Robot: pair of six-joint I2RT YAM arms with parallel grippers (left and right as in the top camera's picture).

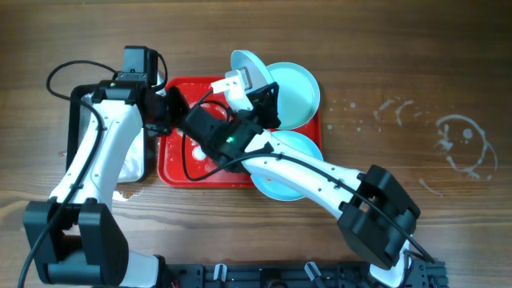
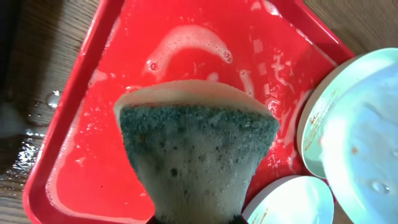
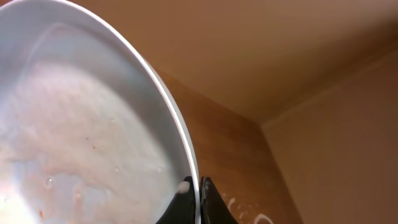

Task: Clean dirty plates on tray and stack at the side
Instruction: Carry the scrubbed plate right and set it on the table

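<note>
Dishwashing under way: the left tool is clamped tight on a soapy sponge, its green scouring face toward the wrist camera with a pale layer behind. Directly beyond the sponge lies the sudsy floor of the red tray; whether the two touch cannot be told. The right tool has its fingertips closed on either side of the rim of a light-cyan plate. This plate is tilted up on edge over the tray's far side, its face coated in milky film with a few orange specks. Just to the right of that tool, a second plate lies across the tray's far right corner. A third plate sits under the right arm, overhanging the tray's near right edge. Farther right, the wooden surface carries white watery marks, well apart from both tools.
</note>
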